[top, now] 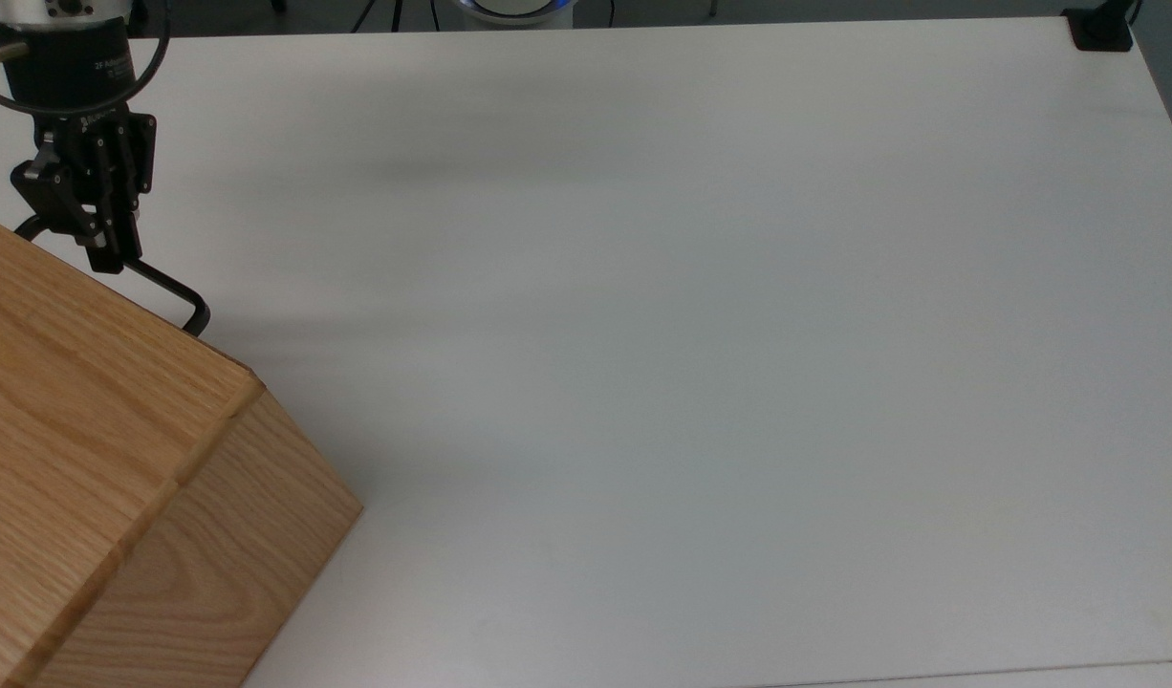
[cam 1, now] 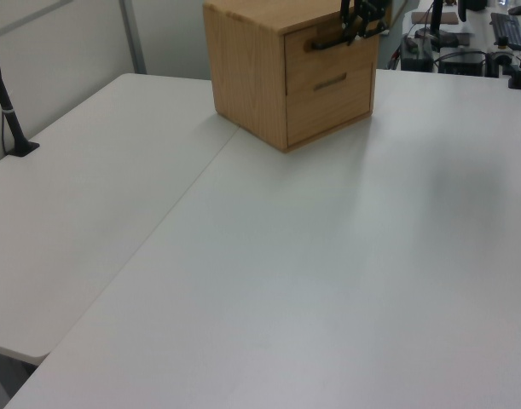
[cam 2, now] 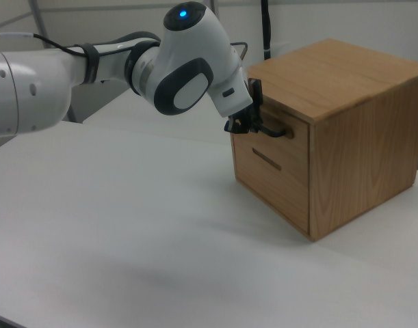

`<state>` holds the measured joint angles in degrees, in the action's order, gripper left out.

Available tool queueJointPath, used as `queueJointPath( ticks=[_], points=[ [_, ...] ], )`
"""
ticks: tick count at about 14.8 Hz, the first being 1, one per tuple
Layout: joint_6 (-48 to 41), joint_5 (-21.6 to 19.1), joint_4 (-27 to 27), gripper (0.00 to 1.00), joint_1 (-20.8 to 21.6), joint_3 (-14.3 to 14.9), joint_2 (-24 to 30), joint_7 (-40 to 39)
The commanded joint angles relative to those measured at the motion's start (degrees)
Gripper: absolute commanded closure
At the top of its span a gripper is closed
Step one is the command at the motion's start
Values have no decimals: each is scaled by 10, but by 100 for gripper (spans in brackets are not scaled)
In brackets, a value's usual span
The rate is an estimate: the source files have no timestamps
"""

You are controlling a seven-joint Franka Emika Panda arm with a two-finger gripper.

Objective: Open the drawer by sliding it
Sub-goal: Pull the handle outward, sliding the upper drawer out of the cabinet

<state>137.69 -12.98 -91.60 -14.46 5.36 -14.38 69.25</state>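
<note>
Big white table [top: 691, 287], oak cabinet [cam 2: 345, 102] parked at the top view's lower left. Top drawer [cam 2: 280, 147] shut flush, black handle [top: 170, 287] poking out. Gripper [top: 108, 244] right at that bar, probably lined up for a pull. Can't tell fingers' state.

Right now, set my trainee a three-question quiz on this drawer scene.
1. True or false: the upper drawer is already pulled out of the oak cabinet.
2. The gripper is at: A) the black bar handle; B) the lower drawer's pull; C) the cabinet's top.
3. How many drawers does the left view show on the cabinet?

Key: 1 false, its front sits flush; 2 A; 3 two.
</note>
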Motion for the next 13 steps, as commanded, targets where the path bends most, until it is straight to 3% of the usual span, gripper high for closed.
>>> queueJointPath(
  ticks=[1, 5, 13],
  points=[
    [-52, -3, 2, 78, 2, 4, 17, -12],
    [-127, 0, -2, 84, 3, -1, 38, -29],
    [-228, 1, -52, 83, 6, -4, 100, -73]
  ],
)
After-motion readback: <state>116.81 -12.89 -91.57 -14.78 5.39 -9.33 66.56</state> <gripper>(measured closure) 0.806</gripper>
